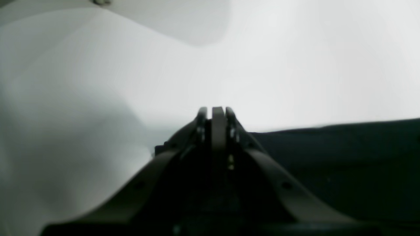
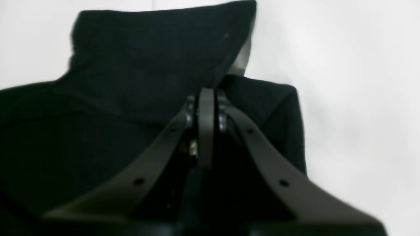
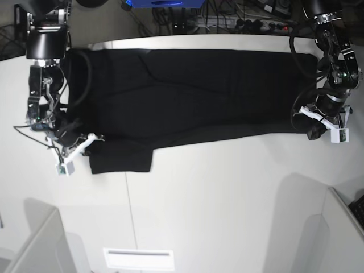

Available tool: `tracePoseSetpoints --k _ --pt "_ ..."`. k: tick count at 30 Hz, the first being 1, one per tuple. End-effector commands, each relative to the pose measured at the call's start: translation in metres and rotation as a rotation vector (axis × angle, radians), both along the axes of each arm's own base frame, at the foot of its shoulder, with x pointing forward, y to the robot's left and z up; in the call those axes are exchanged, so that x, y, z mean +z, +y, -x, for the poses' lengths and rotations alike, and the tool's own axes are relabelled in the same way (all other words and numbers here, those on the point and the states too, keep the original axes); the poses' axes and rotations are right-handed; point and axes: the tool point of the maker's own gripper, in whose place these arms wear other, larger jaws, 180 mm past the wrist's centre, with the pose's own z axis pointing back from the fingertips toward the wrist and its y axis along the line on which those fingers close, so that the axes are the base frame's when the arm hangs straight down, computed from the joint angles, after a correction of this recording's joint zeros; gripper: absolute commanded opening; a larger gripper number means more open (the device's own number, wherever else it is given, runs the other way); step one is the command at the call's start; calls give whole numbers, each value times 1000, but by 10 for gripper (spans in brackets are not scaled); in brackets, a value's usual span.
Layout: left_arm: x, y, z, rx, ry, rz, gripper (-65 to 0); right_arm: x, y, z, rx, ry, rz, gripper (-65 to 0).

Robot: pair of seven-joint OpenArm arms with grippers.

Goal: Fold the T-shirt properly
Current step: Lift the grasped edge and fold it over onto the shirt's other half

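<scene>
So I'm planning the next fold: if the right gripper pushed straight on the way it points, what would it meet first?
Probably the T-shirt: the shut right gripper points straight at a raised black fold of it. Whether they already touch is unclear.

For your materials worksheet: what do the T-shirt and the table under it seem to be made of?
T-shirt: soft matte black fabric, probably cotton knit; it creases and drapes limply. Table: smooth white hard surface, perhaps laminate or painted board; it shows soft shadows and faint sheen.
</scene>
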Motion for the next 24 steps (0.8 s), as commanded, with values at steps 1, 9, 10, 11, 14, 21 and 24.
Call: tracePoseSetpoints --k 1,9,10,11,14,21,24 --pt "18 1 -7 -14 -59 -16 -650 21 -14 -9 -26 -66 10 -650" --pt "25 10 -3 17 -84 21 -650 38 -20 10 -23 -48 37 -650" --pt "27 7 -4 13 -94 46 -650 37 -19 13 -20 -44 39 -650" --pt "28 4 -3 7 -101 70 -650 37 -18 16 -16 -45 41 -650" --pt "30 -2 0 0 -111 116 -650 38 -13 24 -1 -40 44 -650" --pt "29 0 9 3 -97 103 -650 55 -34 42 -45 -30 79 -650" --pt "30 9 15 26 -96 94 -650 54 -36 54 -41 -2 93 -650"
